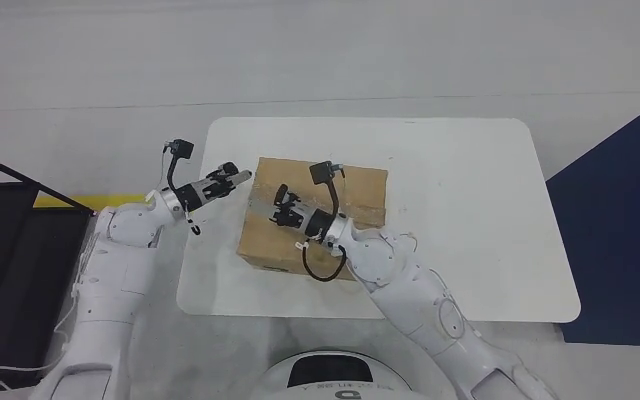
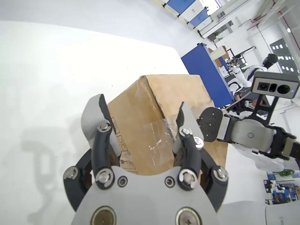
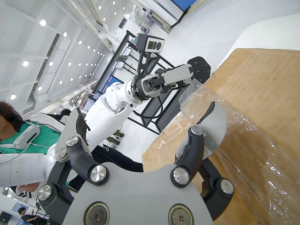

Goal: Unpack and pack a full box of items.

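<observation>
Sealed cardboard box (image 1: 335, 200) sits on tabletop (image 1: 470, 200). Left claw (image 1: 232, 176) spread, straddling box's left end edge. Right claw (image 1: 284, 198) spread, over box top near same end, one finger on tape seam (image 3: 246, 141). Seam runs along box length. Left claw looks nearer tape end.

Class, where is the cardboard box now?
In top view the cardboard box sits on the white table's left half, left pincer at its corner, right pincer over its top.
</observation>
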`<state>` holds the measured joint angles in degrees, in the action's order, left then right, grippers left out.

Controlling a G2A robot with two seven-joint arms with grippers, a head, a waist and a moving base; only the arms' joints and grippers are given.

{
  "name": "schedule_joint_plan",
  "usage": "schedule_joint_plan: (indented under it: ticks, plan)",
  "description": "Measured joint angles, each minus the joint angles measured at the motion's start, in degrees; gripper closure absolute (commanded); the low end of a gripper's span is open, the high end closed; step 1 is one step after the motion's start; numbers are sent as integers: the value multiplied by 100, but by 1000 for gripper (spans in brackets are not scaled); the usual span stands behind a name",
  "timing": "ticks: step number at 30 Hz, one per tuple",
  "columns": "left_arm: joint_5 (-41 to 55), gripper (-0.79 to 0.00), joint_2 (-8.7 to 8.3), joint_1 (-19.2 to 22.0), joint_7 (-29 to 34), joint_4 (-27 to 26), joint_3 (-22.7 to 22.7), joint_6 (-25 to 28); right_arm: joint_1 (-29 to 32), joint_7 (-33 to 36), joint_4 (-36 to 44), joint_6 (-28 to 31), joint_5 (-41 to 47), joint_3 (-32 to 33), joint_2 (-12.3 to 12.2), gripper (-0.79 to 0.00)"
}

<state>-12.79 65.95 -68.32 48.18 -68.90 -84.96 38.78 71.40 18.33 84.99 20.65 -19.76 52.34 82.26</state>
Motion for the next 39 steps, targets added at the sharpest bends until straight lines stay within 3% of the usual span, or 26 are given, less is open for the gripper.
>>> schedule_joint_plan:
  ticks: [6,9,10,16,25,39]
  plan:
    - [994,-219,-59,51,967,232,107,51,62,-18,89,9,-30,42,-22,-785]
    - [1690,-15,-92,116,1433,425,87,21,56,-12,118,-12,-38,36,-23,-785]
    - [1877,0,-101,134,1529,478,73,4,50,-11,122,-18,-43,30,-23,-785]
    - [2253,0,-188,161,1702,496,-13,34,18,-25,117,-58,-65,-13,-15,-785]
    - [2281,0,-292,-105,1616,-66,-81,54,172,-198,318,-83,-257,105,-59,-785]
    - [3288,0,-461,-758,1838,-1388,-510,-818,1463,-641,1606,-2,-1006,1044,-358,-785]
